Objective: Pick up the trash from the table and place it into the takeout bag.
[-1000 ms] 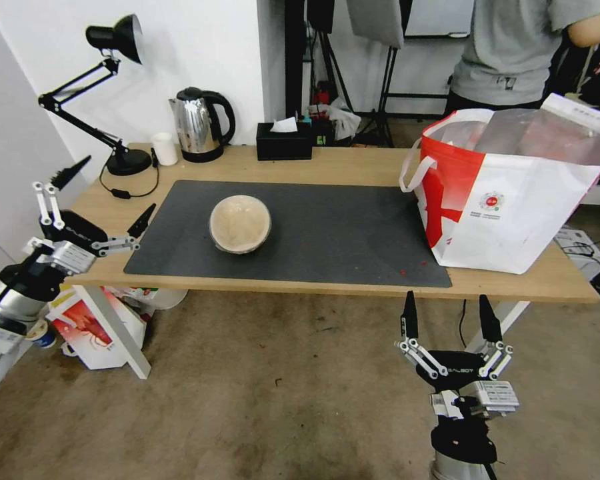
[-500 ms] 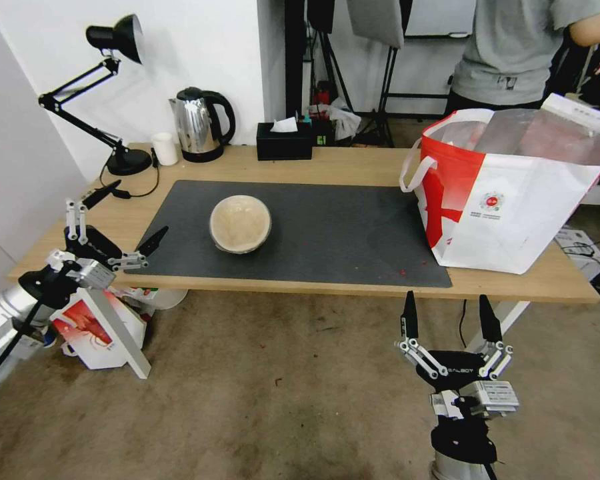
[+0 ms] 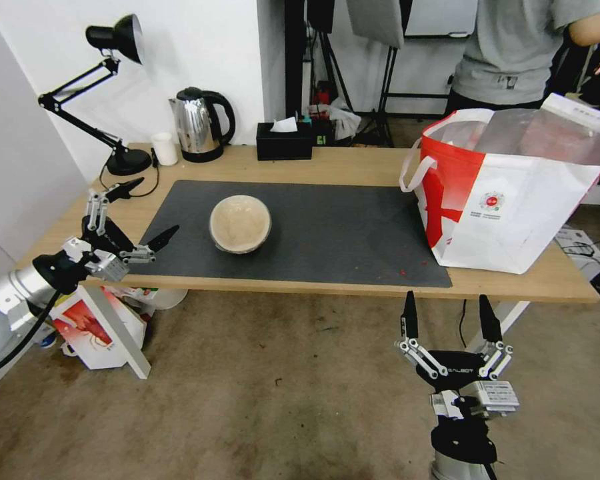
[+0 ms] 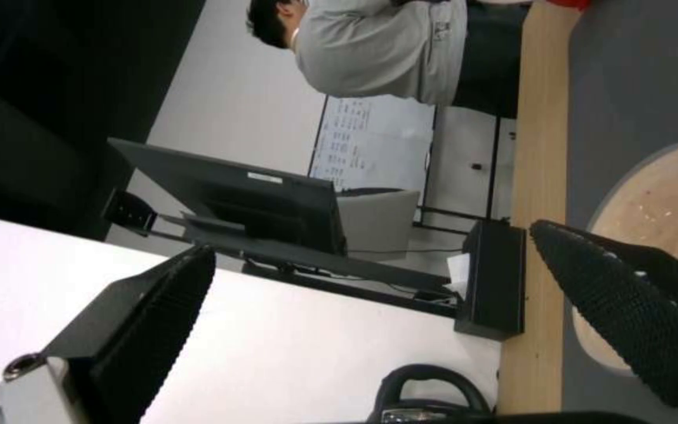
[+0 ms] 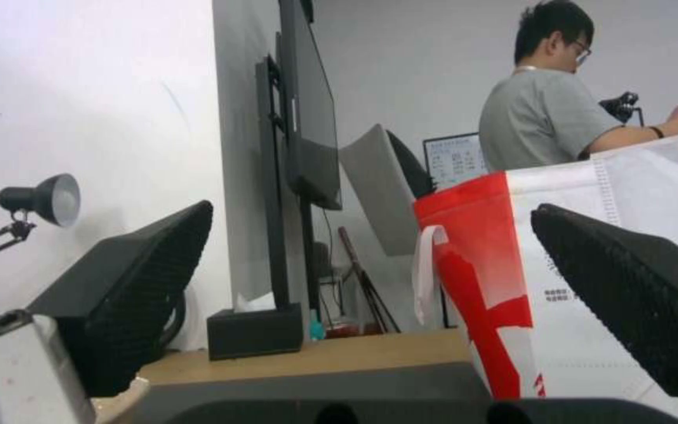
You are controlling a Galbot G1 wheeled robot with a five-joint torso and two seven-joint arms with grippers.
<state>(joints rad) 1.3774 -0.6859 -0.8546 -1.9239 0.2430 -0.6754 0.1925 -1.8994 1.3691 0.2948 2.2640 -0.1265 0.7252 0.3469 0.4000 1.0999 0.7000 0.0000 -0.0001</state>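
1. head view shows one piece of trash left on the tabletop [image 3: 353, 167]: a beige round bowl [image 3: 240, 223], upright on the dark grey mat [image 3: 327, 233], toward its left half and well apart from the takeout bag [image 3: 513, 200].
2. the takeout bag stands open at the right end of the tabletop, its silver foil lining showing; what lies inside cannot be made out, so how much has gone in is only a guess. with just this bowl on the mat, the task looks mostly done, the bowl remaining to be picked up and bagged.
3. a few red crumbs [image 3: 401, 272] lie on the mat's near right edge; too small to call task items.
4. left end effector [image 3: 137, 210] hovers over the left edge of the tabletop, released, fingers spread wide, holding and touching nothing. it is near the bowl but apart from it; in the left wrist view the bowl [image 4: 668, 200] lies beyond one fingertip [image 4: 621, 306].
5. right end effector [image 3: 450, 317] is parked above table height in front of the tabletop's near edge, on the near side of the bag, fingers apart and empty.
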